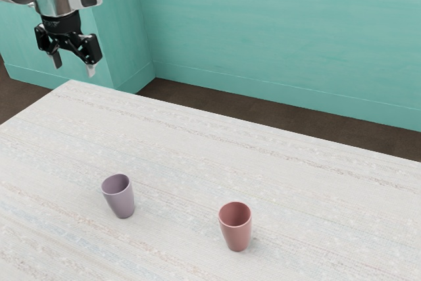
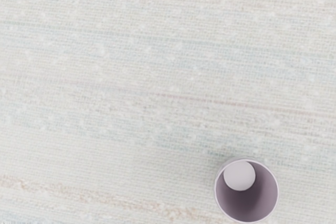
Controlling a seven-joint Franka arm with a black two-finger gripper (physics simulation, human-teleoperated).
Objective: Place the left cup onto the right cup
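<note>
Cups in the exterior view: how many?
2. The purple cup stands upright toward the exterior view's left. The pink cup stands upright to its right, apart from it. Nothing in view could hide another.

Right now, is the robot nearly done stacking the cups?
Not yet, nothing is stacked. The hand hangs open high above the table, holding nothing. The purple cup and pink cup stand apart. Left: grab the purple one, lift it, set it on the pink.
</note>
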